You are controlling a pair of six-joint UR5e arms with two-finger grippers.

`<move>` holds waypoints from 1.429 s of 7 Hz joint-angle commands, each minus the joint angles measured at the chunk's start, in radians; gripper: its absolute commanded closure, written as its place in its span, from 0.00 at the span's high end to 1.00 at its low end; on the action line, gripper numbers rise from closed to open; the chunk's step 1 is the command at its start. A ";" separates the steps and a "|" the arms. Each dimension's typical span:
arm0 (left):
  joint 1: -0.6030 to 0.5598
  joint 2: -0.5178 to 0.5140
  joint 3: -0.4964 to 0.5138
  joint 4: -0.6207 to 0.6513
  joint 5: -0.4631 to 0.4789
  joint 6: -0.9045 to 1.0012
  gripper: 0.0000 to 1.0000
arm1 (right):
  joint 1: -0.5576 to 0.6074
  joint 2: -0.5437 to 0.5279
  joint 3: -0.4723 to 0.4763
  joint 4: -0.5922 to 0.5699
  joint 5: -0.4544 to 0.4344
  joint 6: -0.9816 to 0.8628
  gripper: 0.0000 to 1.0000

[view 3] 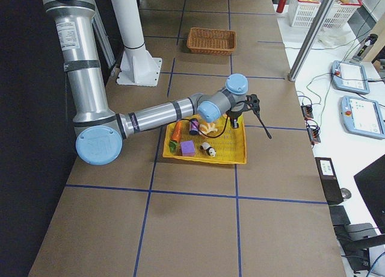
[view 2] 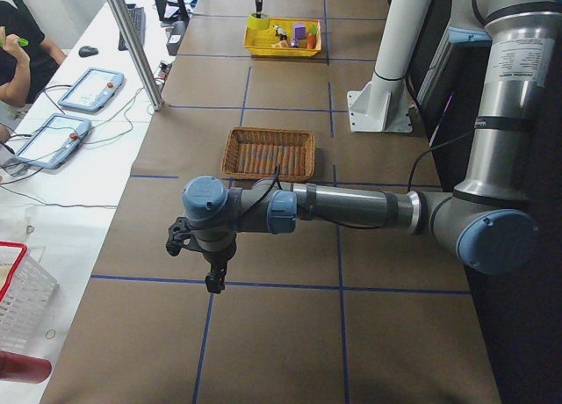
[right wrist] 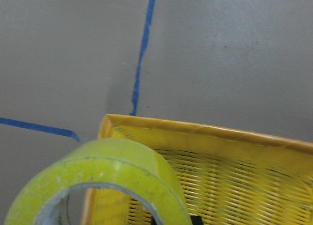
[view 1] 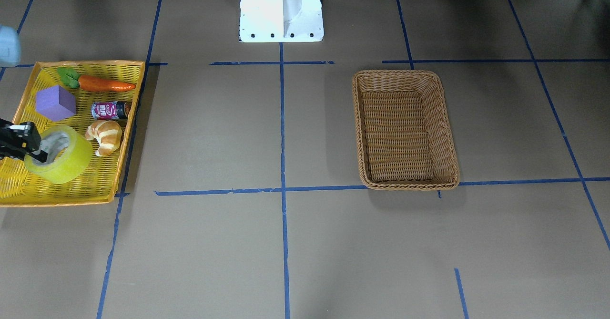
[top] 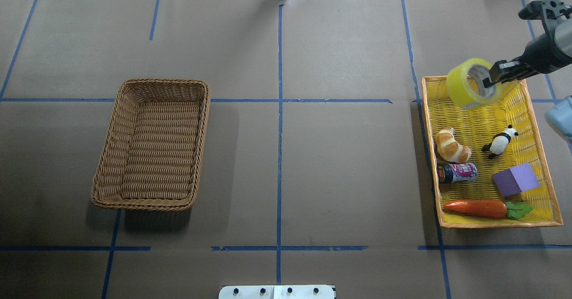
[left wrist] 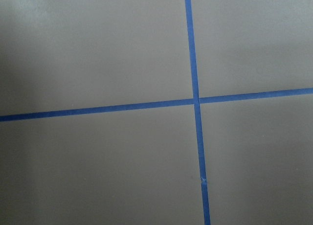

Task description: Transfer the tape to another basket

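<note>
The tape [top: 461,84] was held lifted, its wall pinched by the right gripper [top: 488,81]; carriage across to the basket [top: 152,147] was required next.

Overhead and front cameras face across the table [top: 335,178], both showing the basket [top: 156,151]; end cameras look lengthwise; wrist cameras sit close.
</note>
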 commanded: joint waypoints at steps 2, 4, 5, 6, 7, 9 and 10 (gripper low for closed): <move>0.139 -0.050 -0.014 -0.172 -0.007 -0.319 1.00 | -0.108 0.152 0.038 0.005 -0.006 0.336 0.02; 0.224 -0.051 -0.028 -0.450 -0.016 -0.615 1.00 | -0.175 0.151 0.043 0.234 -0.035 0.558 0.02; 0.284 -0.051 -0.026 -0.605 -0.045 -0.823 1.00 | -0.212 0.149 0.043 0.342 -0.070 0.683 0.02; 0.342 -0.054 -0.026 -0.731 -0.087 -1.000 1.00 | -0.240 0.149 0.043 0.435 -0.073 0.798 0.02; 0.389 -0.063 -0.026 -0.854 -0.094 -1.140 1.00 | -0.269 0.142 0.046 0.542 -0.121 0.899 0.02; 0.466 -0.112 -0.034 -1.044 -0.094 -1.447 1.00 | -0.408 0.140 0.047 0.763 -0.326 1.151 0.03; 0.520 -0.143 -0.035 -1.147 -0.092 -1.600 1.00 | -0.482 0.140 0.052 0.845 -0.424 1.229 0.03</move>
